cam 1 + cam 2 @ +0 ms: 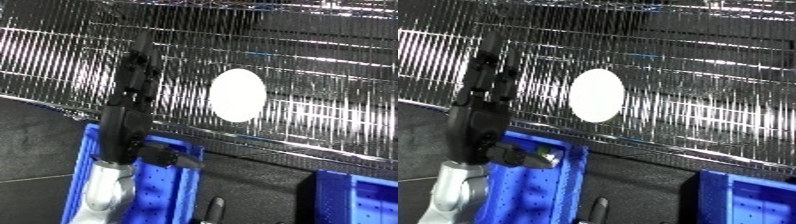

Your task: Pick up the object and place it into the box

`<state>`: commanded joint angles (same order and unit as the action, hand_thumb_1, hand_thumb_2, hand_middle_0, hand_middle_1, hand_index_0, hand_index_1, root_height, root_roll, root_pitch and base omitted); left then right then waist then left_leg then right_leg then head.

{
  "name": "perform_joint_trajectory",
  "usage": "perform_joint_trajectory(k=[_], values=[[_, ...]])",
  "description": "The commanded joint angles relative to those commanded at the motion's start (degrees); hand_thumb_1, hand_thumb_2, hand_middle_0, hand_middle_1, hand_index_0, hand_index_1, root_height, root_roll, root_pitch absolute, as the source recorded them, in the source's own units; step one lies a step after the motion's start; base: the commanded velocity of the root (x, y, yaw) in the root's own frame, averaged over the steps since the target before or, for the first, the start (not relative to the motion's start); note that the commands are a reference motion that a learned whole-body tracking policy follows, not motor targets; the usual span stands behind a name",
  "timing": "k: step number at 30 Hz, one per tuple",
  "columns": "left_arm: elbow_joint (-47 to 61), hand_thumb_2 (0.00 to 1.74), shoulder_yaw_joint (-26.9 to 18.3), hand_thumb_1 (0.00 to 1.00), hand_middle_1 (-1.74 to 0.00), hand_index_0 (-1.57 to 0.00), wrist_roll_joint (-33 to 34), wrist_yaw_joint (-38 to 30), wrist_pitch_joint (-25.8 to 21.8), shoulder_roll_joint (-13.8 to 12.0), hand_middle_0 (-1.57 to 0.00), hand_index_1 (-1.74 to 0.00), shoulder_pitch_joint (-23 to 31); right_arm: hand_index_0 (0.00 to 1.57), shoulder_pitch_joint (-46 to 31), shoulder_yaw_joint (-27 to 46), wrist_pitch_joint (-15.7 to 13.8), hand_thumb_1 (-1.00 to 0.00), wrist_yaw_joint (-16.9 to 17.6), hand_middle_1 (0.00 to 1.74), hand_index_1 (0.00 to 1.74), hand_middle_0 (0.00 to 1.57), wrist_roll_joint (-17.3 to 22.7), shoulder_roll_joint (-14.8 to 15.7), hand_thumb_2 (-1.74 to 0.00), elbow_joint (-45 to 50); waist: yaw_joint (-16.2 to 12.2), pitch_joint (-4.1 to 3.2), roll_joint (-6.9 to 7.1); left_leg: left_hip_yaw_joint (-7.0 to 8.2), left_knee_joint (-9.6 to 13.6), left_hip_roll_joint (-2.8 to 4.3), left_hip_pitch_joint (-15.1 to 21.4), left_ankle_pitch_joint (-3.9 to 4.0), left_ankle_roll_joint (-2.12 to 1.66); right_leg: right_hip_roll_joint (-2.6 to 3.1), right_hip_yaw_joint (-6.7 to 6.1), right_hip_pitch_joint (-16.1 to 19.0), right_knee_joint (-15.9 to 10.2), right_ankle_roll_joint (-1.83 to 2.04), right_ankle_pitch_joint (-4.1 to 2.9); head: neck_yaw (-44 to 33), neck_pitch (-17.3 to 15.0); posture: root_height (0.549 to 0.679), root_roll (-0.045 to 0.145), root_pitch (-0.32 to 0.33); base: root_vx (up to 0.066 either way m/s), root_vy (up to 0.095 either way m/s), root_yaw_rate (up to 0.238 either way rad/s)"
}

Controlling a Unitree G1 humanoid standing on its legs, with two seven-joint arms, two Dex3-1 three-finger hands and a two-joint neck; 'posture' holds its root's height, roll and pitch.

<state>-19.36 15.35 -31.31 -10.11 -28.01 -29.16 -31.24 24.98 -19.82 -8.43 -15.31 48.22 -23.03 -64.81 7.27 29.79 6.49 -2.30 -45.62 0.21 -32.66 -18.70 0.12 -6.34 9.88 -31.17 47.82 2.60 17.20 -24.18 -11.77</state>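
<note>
A white oval object [237, 95] lies flat on a shiny silver ribbed surface [329, 60]. My left hand [124, 125] is raised to the left of it and apart from it. The hand is open, its fingers [135, 70] straight and reaching over the silver surface, its thumb [169, 157] sticking out to the side. It holds nothing. Under the left forearm stands a blue bin [567, 167]. A small dark part of my right hand [216, 207] shows at the bottom edge.
A second blue bin [360, 195] stands at the lower right. A dark floor strip [258, 175] runs between the two bins. The front edge of the silver surface [266, 142] slants down to the right.
</note>
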Motion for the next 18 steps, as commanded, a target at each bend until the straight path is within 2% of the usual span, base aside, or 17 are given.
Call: perform_joint_trajectory(k=[4, 9, 18], values=[[-4.3, 0.0, 1.2, 0.0, 0.0, 0.0, -0.1, -0.1, 0.5, 0.8, 0.0, 0.0, -2.5, 0.0, 1.1, -0.9, 0.5, 0.0, 0.1, 0.0, 0.0, 0.0, 0.1, 0.4, 0.0, 0.2, -0.9, 0.0, 0.57, 0.25, -0.5, 0.58, -0.6, -0.1, -0.04, 0.38, -0.39, -0.8, 0.3, 0.07, -0.17, -0.9, 1.5, 0.623, 0.002, 0.06, -0.009, 0.014, -0.087], [-11.0, 0.0, 2.3, 0.0, 0.0, 0.0, -0.9, 0.3, 0.1, 1.7, 0.0, 0.0, -6.5, 0.0, 2.2, -2.0, 0.6, 0.0, 0.4, 0.0, 0.0, 0.0, 0.4, 0.9, 0.0, 0.8, -2.2, 0.0, 1.23, 0.48, -1.2, 1.23, -2.0, -0.23, -0.1, 0.99, -0.9, -2.5, 0.6, 0.19, -0.42, -1.6, 4.7, 0.621, -0.003, 0.074, -0.021, 0.017, -0.085], [-19.3, 0.0, 2.7, 0.0, 0.0, 0.0, -4.0, 1.1, 0.8, 3.0, 0.0, 0.0, -12.0, 0.0, 2.9, -3.3, 0.6, 0.0, 1.0, 0.0, 0.0, 0.0, 1.6, 0.9, 0.0, 3.4, -4.3, 0.0, 2.76, 0.69, -2.9, 2.12, -5.2, -0.77, -0.13, 2.0, -1.45, -5.5, 1.3, 0.36, -0.81, -2.9, 9.4, 0.617, -0.01, 0.107, -0.013, 0.015, -0.067]])
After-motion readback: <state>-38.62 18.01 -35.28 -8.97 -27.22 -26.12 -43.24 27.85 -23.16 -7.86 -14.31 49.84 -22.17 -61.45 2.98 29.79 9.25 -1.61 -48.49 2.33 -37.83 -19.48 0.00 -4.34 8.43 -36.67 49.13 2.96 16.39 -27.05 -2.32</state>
